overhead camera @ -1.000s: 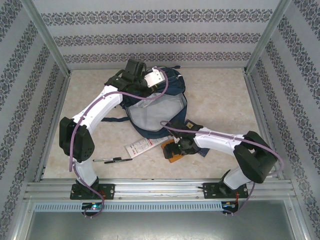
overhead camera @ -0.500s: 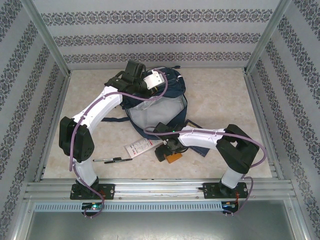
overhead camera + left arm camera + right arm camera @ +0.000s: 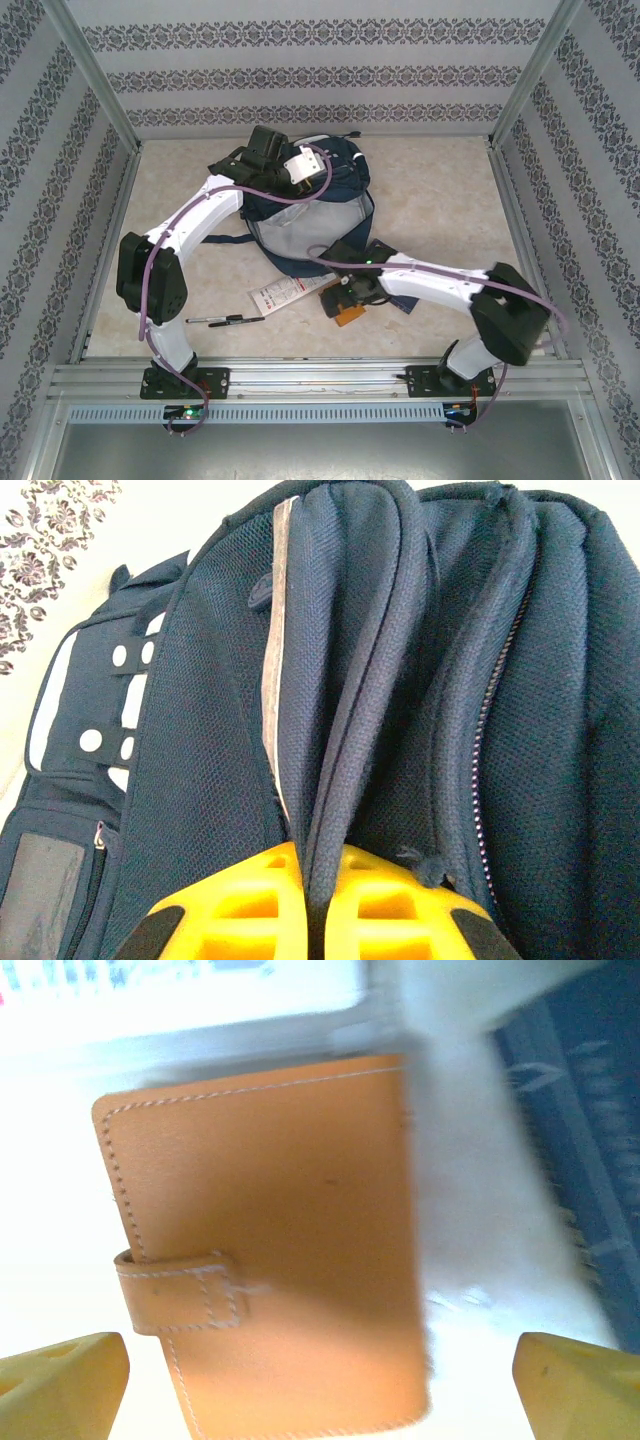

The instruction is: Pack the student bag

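Left gripper (image 3: 318, 905) is clamped on a ridge of the student bag's (image 3: 350, 185) navy mesh fabric. The fold is pinched between the two yellow fingers (image 3: 250, 910) at the bag's far, top end. In the left wrist view a grey stripe runs along the ridge just left of the pinch, and a zip line runs down the panel to its right. White patches with dark snaps sit on the bag's left side. The student bag lies flat on the table (image 3: 440, 200), its top toward the back wall and its pale grey lining panel facing up at the near end. The right gripper (image 3: 347, 297) hangs just past the bag's near edge, and its fingers stand wide apart with nothing held. In the right wrist view the two yellow fingertips (image 3: 60, 1380) straddle a tan leather wallet (image 3: 270, 1240) that lies flat beneath them. The wallet has stitched edges and its strap tab is closed across the left side. No contact between fingers and wallet can be made out. A white leaflet with red print (image 3: 283, 297) lies by the bag's near-left corner. A black pen (image 3: 225, 320) lies beyond the leaflet, farther from the bag.
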